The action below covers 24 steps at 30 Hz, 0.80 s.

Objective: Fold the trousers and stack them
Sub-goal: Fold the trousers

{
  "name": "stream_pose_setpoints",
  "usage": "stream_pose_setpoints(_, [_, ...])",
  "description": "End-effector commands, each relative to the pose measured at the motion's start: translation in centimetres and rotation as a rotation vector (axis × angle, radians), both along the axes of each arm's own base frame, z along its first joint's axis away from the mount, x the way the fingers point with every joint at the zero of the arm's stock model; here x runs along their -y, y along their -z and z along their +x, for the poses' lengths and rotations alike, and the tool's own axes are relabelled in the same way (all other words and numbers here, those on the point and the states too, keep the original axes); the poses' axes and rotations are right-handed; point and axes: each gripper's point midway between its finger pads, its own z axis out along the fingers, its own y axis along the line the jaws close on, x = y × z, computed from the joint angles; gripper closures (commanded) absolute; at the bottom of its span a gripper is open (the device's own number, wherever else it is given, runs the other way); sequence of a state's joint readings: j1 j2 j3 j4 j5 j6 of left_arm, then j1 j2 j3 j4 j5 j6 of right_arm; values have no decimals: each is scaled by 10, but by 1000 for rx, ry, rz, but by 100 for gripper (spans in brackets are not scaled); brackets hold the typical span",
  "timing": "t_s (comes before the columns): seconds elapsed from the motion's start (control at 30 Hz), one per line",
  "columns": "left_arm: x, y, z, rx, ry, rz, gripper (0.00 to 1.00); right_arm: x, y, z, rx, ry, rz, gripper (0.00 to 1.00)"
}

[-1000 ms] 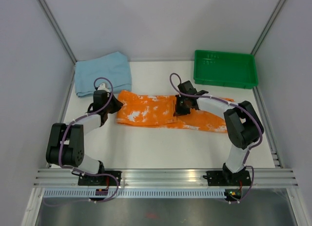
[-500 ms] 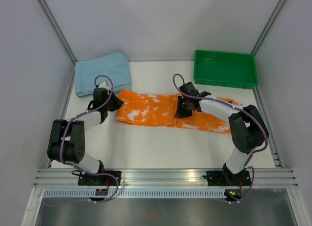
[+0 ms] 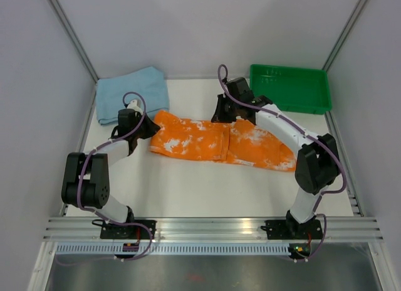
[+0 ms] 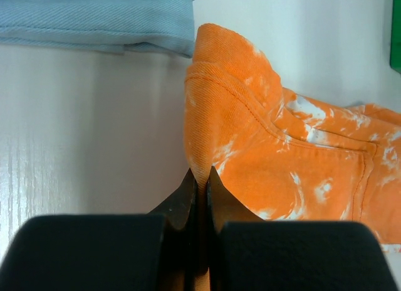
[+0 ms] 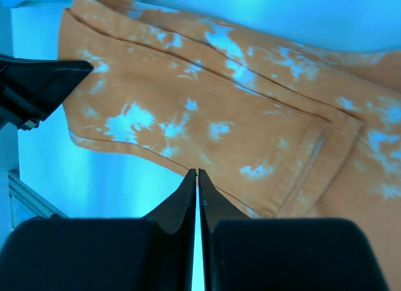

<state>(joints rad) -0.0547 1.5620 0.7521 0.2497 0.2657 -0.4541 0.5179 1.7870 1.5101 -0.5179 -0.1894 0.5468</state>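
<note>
Orange trousers with white blotches (image 3: 207,140) lie flat across the middle of the table, waist end to the left. My left gripper (image 3: 149,129) is shut on their left corner, and the left wrist view shows the cloth (image 4: 282,159) pinched between the fingertips of that gripper (image 4: 199,175). My right gripper (image 3: 222,113) is at the trousers' far edge near the middle. In the right wrist view it (image 5: 197,173) is shut with nothing between the jaws and hangs above the trousers (image 5: 219,109). The left gripper also shows in that view (image 5: 37,84).
A folded light blue garment (image 3: 133,93) lies at the far left, just beyond the orange corner, and also shows in the left wrist view (image 4: 94,18). A green tray (image 3: 291,107) stands at the far right. Frame posts and walls close in the table.
My right gripper has left the middle of the trousers and moved up toward the far edge. The trousers' right part has shifted a little. The left gripper has kept its hold.
</note>
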Motion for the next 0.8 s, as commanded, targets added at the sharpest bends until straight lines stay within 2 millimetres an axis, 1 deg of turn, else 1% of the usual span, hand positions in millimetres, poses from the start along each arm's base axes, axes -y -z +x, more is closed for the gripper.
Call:
stream_pose_setpoints(0.0, [0, -28, 23, 115, 27, 12, 98, -43, 6, -2, -13, -96, 96, 93])
stream_pose_setpoints(0.03, [0, -27, 23, 112, 27, 12, 98, -56, 22, -6, -52, -118, 106, 98])
stream_pose_setpoints(0.07, [0, -27, 23, 110, 28, 14, 98, -65, 27, -3, -44, -125, 121, 100])
stream_pose_setpoints(0.1, [0, -26, 23, 107, 27, 15, 98, -71, 34, -2, -50, -127, 124, 100])
stream_pose_setpoints(0.13, [0, -26, 23, 104, 27, 15, 98, -82, 48, -1, -64, -133, 134, 100])
stream_pose_setpoints(0.17, [0, -26, 23, 103, 25, 18, 98, -88, 54, -1, -75, -137, 137, 100])
stream_pose_setpoints(0.2, [-1, -26, 23, 103, 23, 18, 98, -95, 73, -4, -107, -146, 126, 100])
stream_pose_setpoints(0.23, [-1, -25, 23, 101, 23, 17, 98, -103, 74, -5, -109, -160, 137, 100])
stream_pose_setpoints(0.27, [-2, -25, 23, 99, 20, 22, 98, -108, 80, -5, -108, -170, 136, 100])
stream_pose_setpoints(0.3, [-2, -24, 23, 93, 17, 23, 98, -116, 96, -11, -127, -188, 115, 100])
stream_pose_setpoints(0.33, [-2, -24, 23, 93, 18, 24, 98, -119, 98, -10, -117, -193, 105, 100])
stream_pose_setpoints(0.37, [-2, -25, 23, 93, 16, 23, 98, -121, 107, -11, -119, -200, 88, 100])
stream_pose_setpoints(0.4, [-2, -24, 22, 86, 16, 25, 98, -121, 124, -13, -137, -198, 63, 100])
stream_pose_setpoints(0.43, [-2, -27, 23, 91, 17, 23, 98, -121, 128, -11, -139, -194, 52, 100])
stream_pose_setpoints(0.5, [0, -32, 23, 99, 26, 17, 98, -114, 141, -9, -141, -192, -5, 100])
stream_pose_setpoints(0.57, [1, -38, 23, 106, 40, 22, 98, -107, 142, -3, -124, -174, -49, 100])
stream_pose_setpoints(0.6, [1, -38, 21, 94, 46, 27, 98, -105, 137, 1, -110, -173, -55, 99])
stream_pose_setpoints(0.63, [1, -46, 23, 110, 58, 39, 98, -104, 127, 3, -103, -175, -52, 99])
stream_pose_setpoints(0.67, [2, -48, 22, 107, 68, 43, 98, -103, 118, 6, -93, -173, -47, 98])
stream_pose_setpoints(0.7, [2, -54, 24, 115, 77, 49, 98, -100, 92, 16, -46, -155, -28, 96])
stream_pose_setpoints(0.73, [2, -54, 21, 101, 93, 55, 98, -94, 79, 21, -26, -139, -24, 93])
stream_pose_setpoints(0.77, [2, -57, 21, 104, 97, 57, 98, -83, 46, 31, 28, -106, -1, 86])
